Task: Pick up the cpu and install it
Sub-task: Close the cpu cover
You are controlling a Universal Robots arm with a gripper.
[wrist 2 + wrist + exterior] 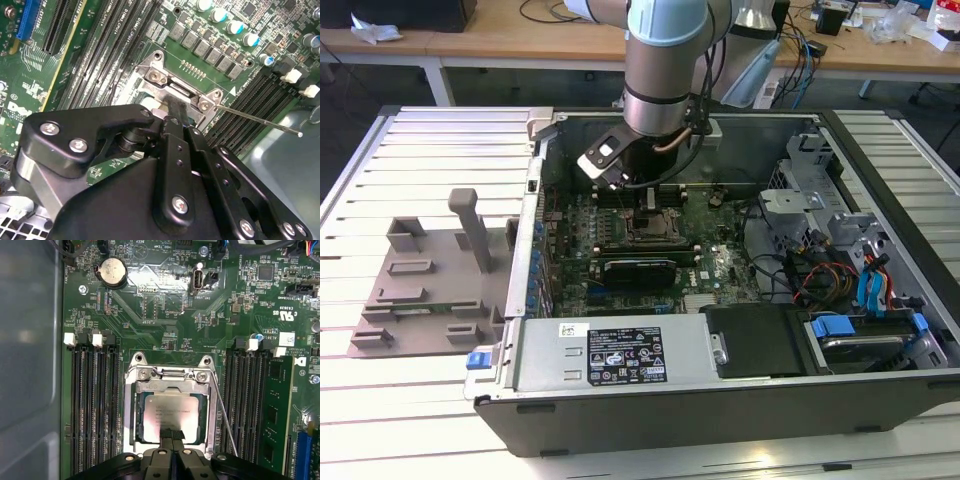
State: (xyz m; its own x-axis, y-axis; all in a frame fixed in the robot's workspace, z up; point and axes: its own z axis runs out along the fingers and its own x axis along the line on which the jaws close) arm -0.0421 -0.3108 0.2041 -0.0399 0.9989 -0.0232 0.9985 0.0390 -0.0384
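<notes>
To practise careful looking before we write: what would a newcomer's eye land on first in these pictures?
The grey robot arm reaches down into an open computer case in the exterior view. In the first wrist view, the silvery cpu lies in its metal-framed socket on the green board, with the black gripper shut at its edge.

We are in a robotics lab: a robot arm reaches into an opened computer case on a slatted table, with cables lying on wooden benches behind.
</notes>
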